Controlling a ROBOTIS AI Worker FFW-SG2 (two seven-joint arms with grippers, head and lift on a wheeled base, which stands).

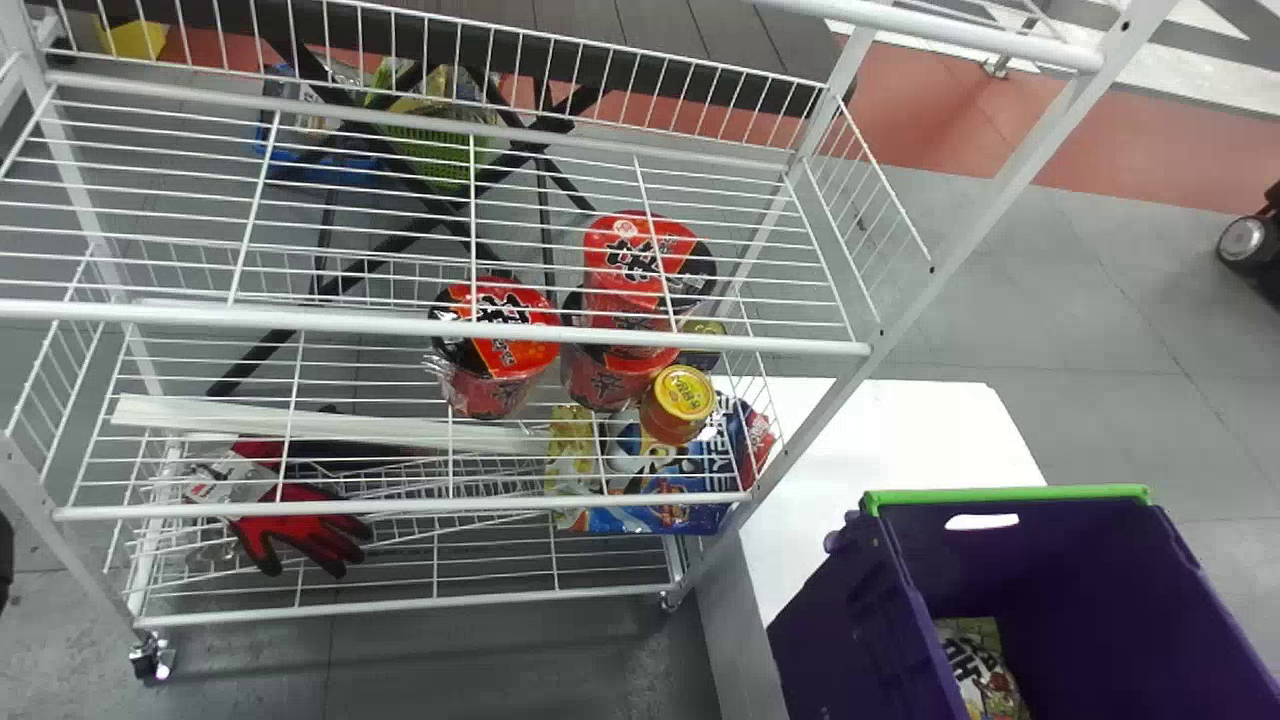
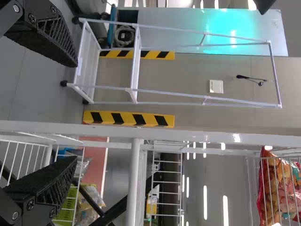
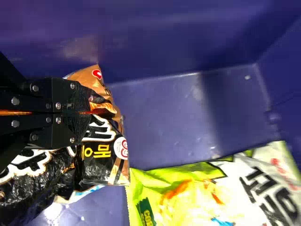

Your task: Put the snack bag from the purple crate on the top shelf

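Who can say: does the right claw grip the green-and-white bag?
No, the right claw is closed on the black-and-brown snack bag.

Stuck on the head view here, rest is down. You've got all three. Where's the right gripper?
Observer: Right gripper is down inside the purple crate.
Operator: Holding anything?
Observer: Yes, its jaws are closed on a black-and-brown snack bag.
Operator: And the left, carrying something?
Observer: No, the left gripper has its jaws wide apart with nothing held between them.
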